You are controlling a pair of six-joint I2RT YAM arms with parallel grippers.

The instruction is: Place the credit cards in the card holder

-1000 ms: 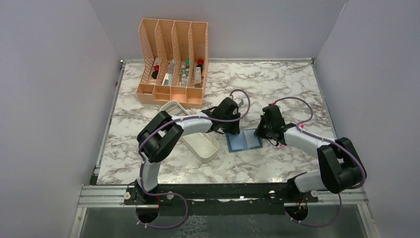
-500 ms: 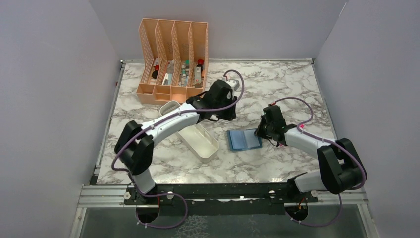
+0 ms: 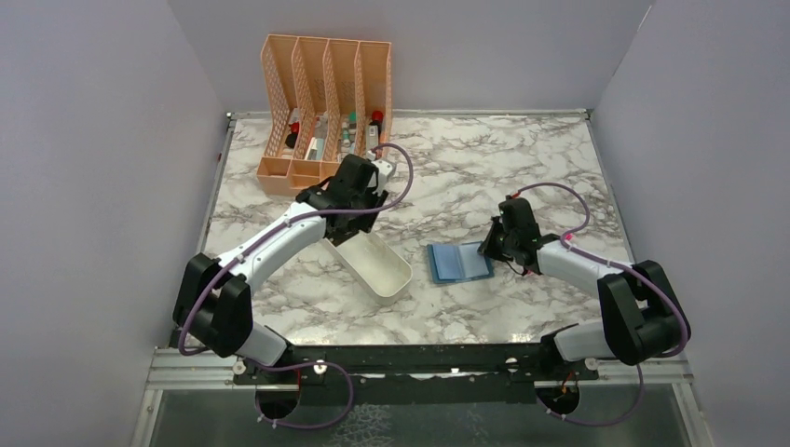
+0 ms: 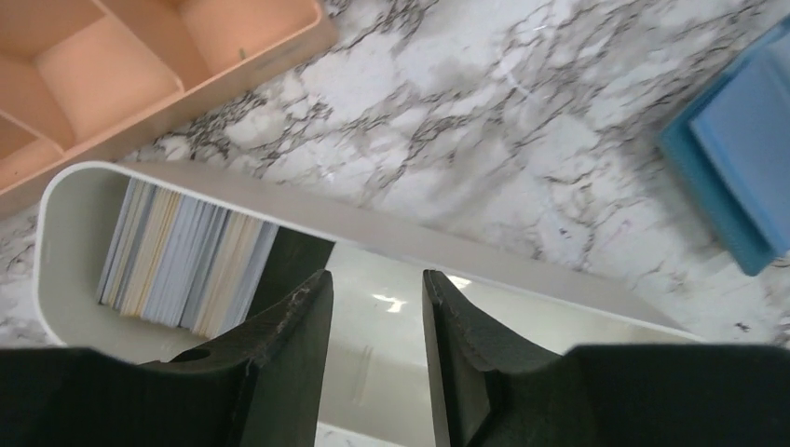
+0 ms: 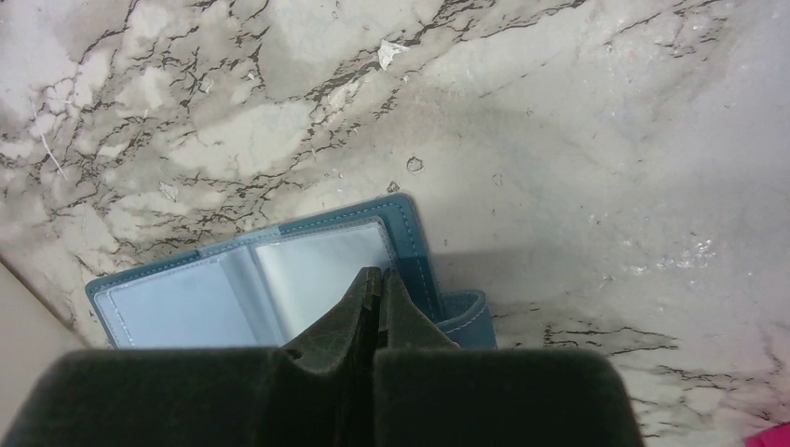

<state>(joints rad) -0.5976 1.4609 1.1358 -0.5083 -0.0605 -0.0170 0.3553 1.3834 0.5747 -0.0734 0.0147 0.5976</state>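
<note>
Teal-blue card holder (image 3: 459, 263): found lying open, lighter inner side up, flat on the marble table (image 3: 522, 168), just right of the white tray (image 3: 382, 265), not touching it.

Credit cards (image 4: 182, 256): found stacked on edge inside the tray, at its far end; pale grey, bluish and cream edges showing.

Left gripper (image 4: 373, 289): noted above the tray's far half, fingers (image 4: 298, 326) set narrowly apart, nothing between them.

Right gripper (image 5: 375, 279): noted to the right of the tray, over the card holder's right-hand leaf, fingers pressed fully together; tips on or just above that leaf, contact not possible to tell.

Peach mesh organizer (image 3: 326, 102): noted standing upright just beyond the tray's far end, small bottles in its slots.
</note>
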